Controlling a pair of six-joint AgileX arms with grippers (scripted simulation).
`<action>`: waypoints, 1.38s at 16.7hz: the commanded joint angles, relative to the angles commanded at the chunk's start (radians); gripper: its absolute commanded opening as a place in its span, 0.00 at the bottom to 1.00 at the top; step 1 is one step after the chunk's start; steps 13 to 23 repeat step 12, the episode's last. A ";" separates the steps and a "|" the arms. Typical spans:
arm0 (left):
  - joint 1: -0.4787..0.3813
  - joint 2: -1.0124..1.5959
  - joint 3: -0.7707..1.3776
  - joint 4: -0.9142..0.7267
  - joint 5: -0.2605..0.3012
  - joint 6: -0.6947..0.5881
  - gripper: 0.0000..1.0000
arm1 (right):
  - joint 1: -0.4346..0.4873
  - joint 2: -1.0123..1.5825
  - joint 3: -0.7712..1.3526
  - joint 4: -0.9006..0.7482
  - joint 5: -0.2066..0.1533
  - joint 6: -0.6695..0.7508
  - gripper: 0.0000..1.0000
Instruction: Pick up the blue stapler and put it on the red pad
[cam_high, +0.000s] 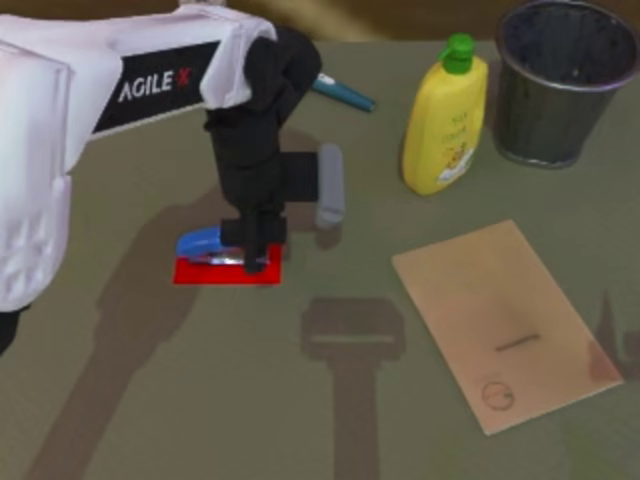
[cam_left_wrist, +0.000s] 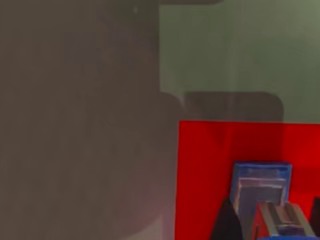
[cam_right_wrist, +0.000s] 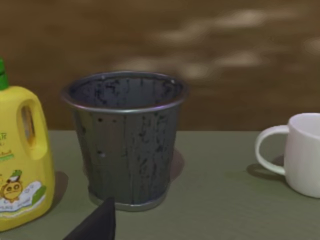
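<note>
Rendered tabletop test scene, not a real room

Pretty clearly a simulated lab-style setup: a flat olive-green table (cam_high: 150, 420) with a blurry brown backdrop behind it in the right wrist view, and no walls or furniture you could pin down as a home or office. The stuff on it is a random household and office mix: a yellow detergent bottle (cam_high: 445, 125), a dark metal wastebasket (cam_high: 565, 80), a white mug (cam_right_wrist: 300, 152), a tan board (cam_high: 505, 325), a blue stapler (cam_high: 205, 242) on a red pad (cam_high: 195, 271). The white arm (cam_high: 60, 110) with the AgileX label hanging over it all completes the robot-benchmark look.
</note>
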 joint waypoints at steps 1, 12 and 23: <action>0.000 0.000 0.000 0.000 0.000 0.000 0.60 | 0.000 0.000 0.000 0.000 0.000 0.000 1.00; 0.000 0.000 0.000 0.000 0.000 0.000 1.00 | 0.000 0.000 0.000 0.000 0.000 0.000 1.00; 0.000 0.000 0.000 0.000 0.000 0.000 1.00 | 0.000 0.000 0.000 0.000 0.000 0.000 1.00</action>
